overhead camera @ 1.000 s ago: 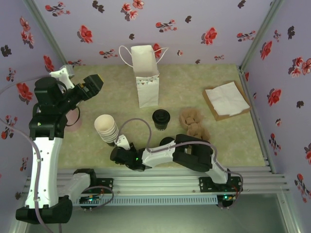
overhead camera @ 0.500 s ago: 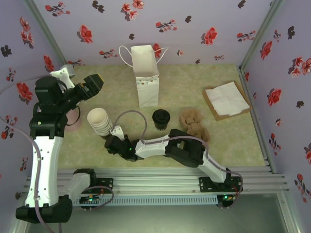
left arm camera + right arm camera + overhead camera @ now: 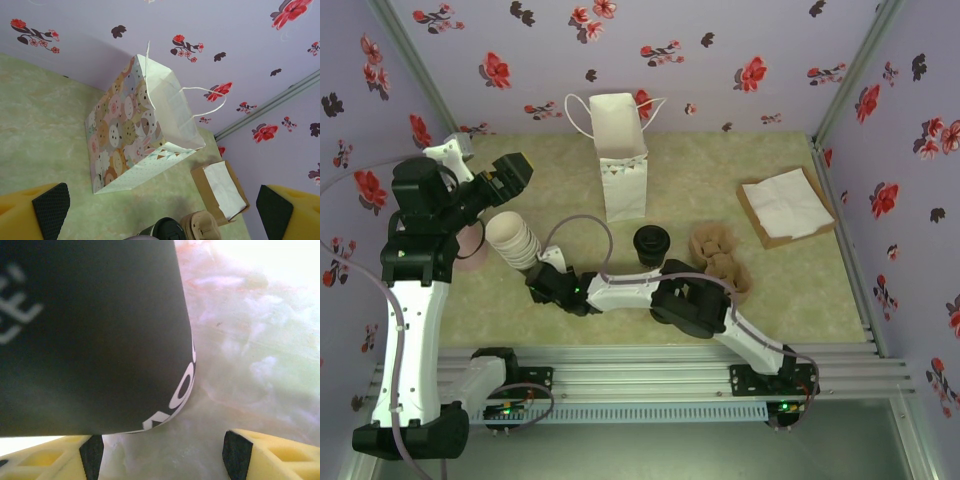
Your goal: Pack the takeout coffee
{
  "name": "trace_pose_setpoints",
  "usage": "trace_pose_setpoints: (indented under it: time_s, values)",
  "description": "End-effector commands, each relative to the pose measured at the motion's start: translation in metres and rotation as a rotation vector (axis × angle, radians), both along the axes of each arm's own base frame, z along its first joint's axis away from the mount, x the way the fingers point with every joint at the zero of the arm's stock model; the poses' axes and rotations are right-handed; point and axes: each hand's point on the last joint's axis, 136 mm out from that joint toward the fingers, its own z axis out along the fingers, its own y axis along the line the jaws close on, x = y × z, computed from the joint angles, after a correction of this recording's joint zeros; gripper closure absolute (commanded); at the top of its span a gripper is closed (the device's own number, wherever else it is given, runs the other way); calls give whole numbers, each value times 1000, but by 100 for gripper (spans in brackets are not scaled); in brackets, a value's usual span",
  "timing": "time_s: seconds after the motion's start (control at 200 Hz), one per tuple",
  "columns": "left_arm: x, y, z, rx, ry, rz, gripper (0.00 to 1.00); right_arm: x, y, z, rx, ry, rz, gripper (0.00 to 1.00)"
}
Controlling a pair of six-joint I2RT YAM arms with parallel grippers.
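Standing on the table (image 3: 800,290) near its middle, the coffee (image 3: 651,243) has its black lid on. It sits just in front of the bag (image 3: 622,165) and just left of the brown carrier (image 3: 718,255), and neither gripper touches it. Napkins (image 3: 782,205) lie on a brown board at the far right, well apart from the coffee. The right arm lies low across the table in front of the coffee, reaching left. The right gripper (image 3: 532,272) is at the base of the stack (image 3: 513,240) of cream cups, which leans back and left. In the right wrist view the fingers stand moderately apart, with the black pads (image 3: 234,455) showing bare table between them and nothing clamped. A dark surface (image 3: 90,335) with white letters sits just beyond the tips, over the left pad and with a gap to the right pad; I cannot tell which cup it is. The left gripper (image 3: 510,172) is raised at the back left, near the stack's rim. Its fingers are spread wide and empty, and its wrist camera looks at the bag.
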Motion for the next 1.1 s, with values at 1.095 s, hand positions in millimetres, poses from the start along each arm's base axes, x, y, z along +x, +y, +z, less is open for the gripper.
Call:
trace_pose_setpoints:
  time_s: [1.095]
  values:
    - [-5,-35,14,50,-53,-100,1,-22,-114,76,79,110,21,17]
